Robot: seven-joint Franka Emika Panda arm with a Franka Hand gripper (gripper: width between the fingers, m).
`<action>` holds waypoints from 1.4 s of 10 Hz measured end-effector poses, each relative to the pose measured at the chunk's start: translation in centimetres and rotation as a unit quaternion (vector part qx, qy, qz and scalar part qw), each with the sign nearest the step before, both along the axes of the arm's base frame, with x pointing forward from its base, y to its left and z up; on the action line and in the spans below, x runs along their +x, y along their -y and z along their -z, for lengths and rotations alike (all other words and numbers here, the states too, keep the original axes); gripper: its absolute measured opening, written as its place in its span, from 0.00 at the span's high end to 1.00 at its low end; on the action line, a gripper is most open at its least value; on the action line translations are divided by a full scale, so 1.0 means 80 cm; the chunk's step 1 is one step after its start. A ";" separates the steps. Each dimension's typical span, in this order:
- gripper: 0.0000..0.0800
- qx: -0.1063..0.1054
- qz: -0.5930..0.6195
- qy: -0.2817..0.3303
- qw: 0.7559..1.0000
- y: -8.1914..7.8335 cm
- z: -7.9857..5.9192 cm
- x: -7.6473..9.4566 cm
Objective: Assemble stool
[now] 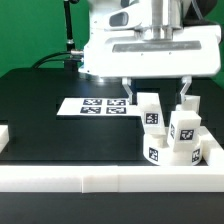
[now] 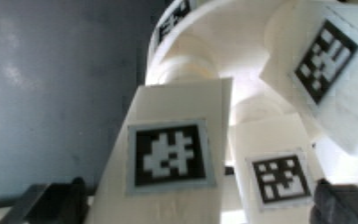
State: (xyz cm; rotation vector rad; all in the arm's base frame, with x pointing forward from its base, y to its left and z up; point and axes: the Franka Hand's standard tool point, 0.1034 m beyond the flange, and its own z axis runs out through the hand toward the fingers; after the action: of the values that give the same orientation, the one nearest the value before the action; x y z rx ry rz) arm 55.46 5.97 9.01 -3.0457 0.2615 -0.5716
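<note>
**Inspector:** Standing upright in the seat disc [image 1: 182, 152], three legs are noted at the exterior view's right, close against the white border rail [image 1: 100, 178]. Marker tags are borne on each leg. The stool is thus seen inverted, legs up, on the black tabletop [image 1: 40, 110].

**Assessor:** How is the gripper [image 1: 156, 100] placed?

**Inspector:** It is held above the legs, its fingers spread to either side of the left leg [image 1: 150, 110], with nothing clamped. In the wrist view, one leg [image 2: 172, 140] is seen between the dark fingertips [image 2: 48, 203]; contact cannot be confirmed.

**Assessor:** What is judged to be the step in hand?

**Inspector:** Seating or tightening of a leg is judged likely. The leg should be gripped squarely on its flat faces, centred between the fingers, and turned about its own axis without side load, so that the neighbouring legs are not knocked. The seat should be kept braced against the rail.

**Assessor:** Anything else recorded?

**Inspector:** The marker board [image 1: 97, 105] lies apart, behind the stool.
</note>
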 end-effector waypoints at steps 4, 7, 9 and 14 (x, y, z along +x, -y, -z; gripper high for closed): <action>0.19 0.003 -0.006 -0.037 0.999 0.018 -0.028 0.007; 0.19 0.002 -0.008 -0.038 0.999 0.021 -0.030 0.013; 0.19 0.004 -0.008 -0.049 0.999 0.021 -0.028 0.011; 0.19 0.029 -0.026 -0.203 0.978 0.031 -0.032 0.010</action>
State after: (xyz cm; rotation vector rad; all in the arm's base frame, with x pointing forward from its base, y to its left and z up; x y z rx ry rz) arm 56.24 3.48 11.57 -3.0705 0.2024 0.0677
